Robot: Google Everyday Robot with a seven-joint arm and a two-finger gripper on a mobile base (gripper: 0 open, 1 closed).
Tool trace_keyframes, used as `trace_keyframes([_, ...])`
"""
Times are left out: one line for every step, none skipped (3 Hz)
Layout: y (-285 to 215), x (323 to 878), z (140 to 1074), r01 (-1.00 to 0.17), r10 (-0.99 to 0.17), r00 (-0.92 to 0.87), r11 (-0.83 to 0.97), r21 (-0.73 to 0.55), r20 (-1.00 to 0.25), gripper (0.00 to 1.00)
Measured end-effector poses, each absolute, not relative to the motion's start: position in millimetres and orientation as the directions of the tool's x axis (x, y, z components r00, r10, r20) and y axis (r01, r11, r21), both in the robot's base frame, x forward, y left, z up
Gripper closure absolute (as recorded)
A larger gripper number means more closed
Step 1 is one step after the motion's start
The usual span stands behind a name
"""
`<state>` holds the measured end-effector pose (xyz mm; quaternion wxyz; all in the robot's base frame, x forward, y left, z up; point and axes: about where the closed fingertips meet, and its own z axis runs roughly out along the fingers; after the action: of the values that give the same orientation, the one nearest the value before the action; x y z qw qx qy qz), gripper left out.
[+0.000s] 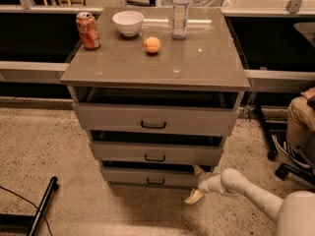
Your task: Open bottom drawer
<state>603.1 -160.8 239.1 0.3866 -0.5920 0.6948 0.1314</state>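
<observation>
White arm low, gripper at bottom drawer right end, fingers spread.

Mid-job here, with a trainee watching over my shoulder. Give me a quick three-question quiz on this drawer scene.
1. True or false: the gripper sits by the right end of the bottom drawer, fingers spread.
2. Which item on the cabinet lies nearest its front edge? A) soda can B) orange C) water bottle
3. How many drawers does the cabinet have?
Key: 1 true; 2 B; 3 three.
</observation>
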Motion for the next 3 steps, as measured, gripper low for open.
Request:
trace_keyframes([-154.9, 603.7, 209.7, -0.949, -0.72, -0.027, 0.236, -0.208, -0.693, 0.0])
trace_keyframes([-152.3, 606.8, 182.1, -0.961, -0.733, -0.044, 0.216, -0.171, -0.679, 0.05])
trace_keyframes([-155.5, 618.9, 171.8, -0.957, -0.754, -0.039, 0.217, -0.193, -0.655, 0.02])
